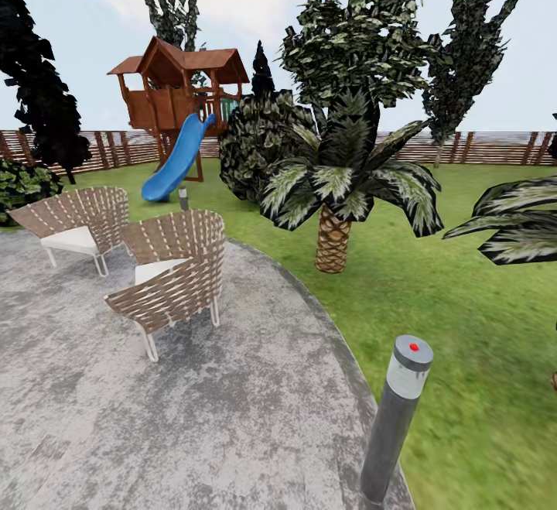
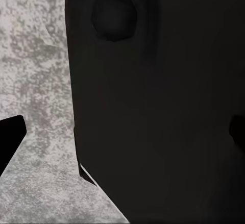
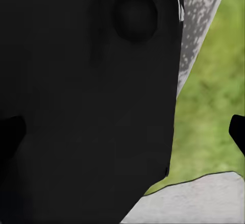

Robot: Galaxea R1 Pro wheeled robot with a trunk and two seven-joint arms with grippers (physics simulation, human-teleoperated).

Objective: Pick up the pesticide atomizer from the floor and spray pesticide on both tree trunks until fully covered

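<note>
The pesticide atomizer is out of view. The garden's green lawn (image 1: 464,301) runs back to a brown slat fence (image 1: 495,148). Tall dark-leaved crowns (image 1: 363,30) rise behind a short palm, and some tree trunks are visible. In the left wrist view my left gripper (image 2: 122,134) is open over grey paving, its dark fingertips (image 2: 11,134) far apart, with a black part of the robot filling the space between. My right gripper (image 3: 122,132) is open the same way over the edge between paving and grass, with nothing held.
I stand on a grey stone patio (image 1: 193,417). Two woven chairs (image 1: 166,278) sit at the left. A grey bollard lamp (image 1: 396,417) with a red dot stands close at the patio rim. A scaly palm (image 1: 334,239), dark shrubs (image 1: 259,142) and a playhouse with a blue slide (image 1: 176,158) lie beyond.
</note>
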